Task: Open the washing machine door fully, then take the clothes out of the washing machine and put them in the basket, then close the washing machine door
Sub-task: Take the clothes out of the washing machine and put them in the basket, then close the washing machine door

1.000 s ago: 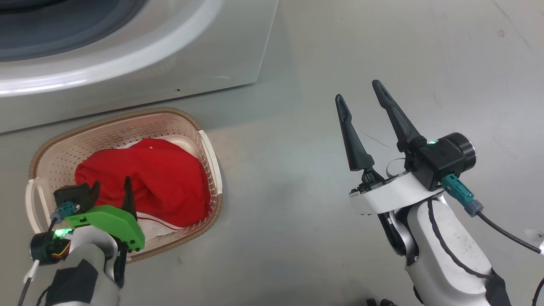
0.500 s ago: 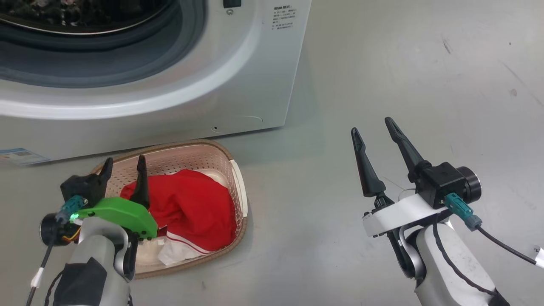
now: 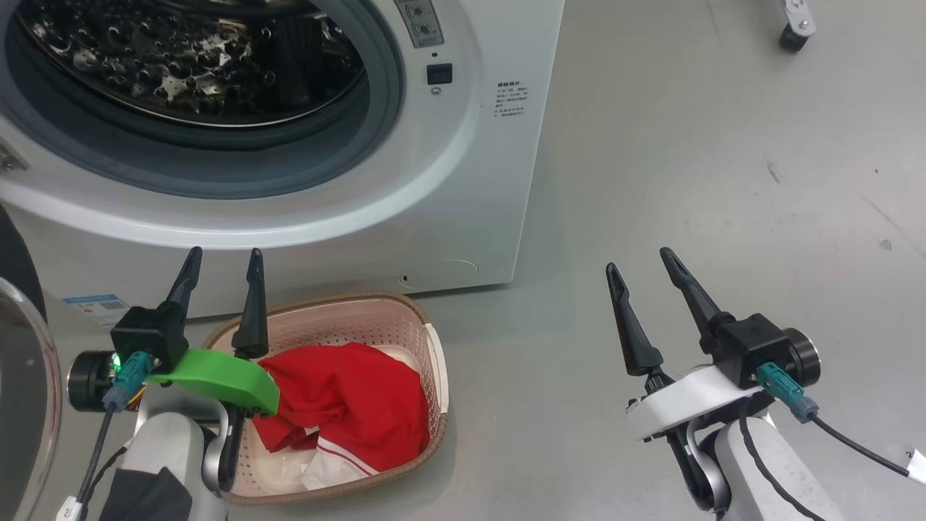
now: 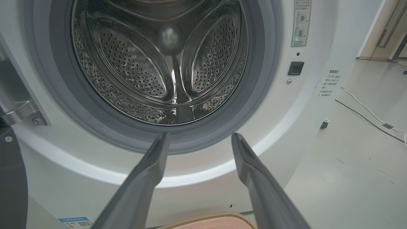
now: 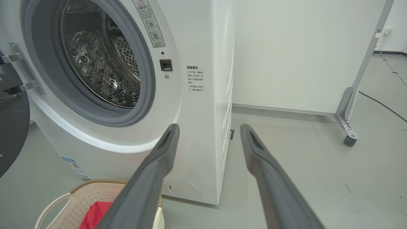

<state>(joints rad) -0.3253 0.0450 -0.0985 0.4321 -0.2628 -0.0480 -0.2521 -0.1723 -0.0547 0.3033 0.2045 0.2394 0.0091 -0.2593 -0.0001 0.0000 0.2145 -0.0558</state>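
Pale grey floor [image 3: 651, 181] runs under everything, scuffed here and there. At the far left the washing machine door [image 3: 25, 405] stands swung out from the opening, its clear glass bowl and a strip of its black rim showing at the edge of the head view. Just beside it the left gripper [image 3: 225, 251] hovers with its two dark fingers spread wide and nothing between them, pointing up at the machine's front below the opening. Beneath and just right of that gripper, the basket [image 3: 354, 329] sits on the floor close against the foot of the machine. The clothes [image 3: 354, 405] lie heaped inside it, red with white trim showing at the near end. Behind the basket rises the washing machine [image 3: 463, 181], its opening uncovered. The perforated steel drum [image 4: 159, 63] gleams inside its grey ring, a blue label [image 3: 101, 310] sits low on the front and printed text [image 3: 510, 98] near the right edge. Well to the right, over bare floor, the right gripper [image 3: 638, 258] hangs with fingers wide apart, gripping nothing. A caster wheel [image 3: 792, 36] stands at the far upper right.
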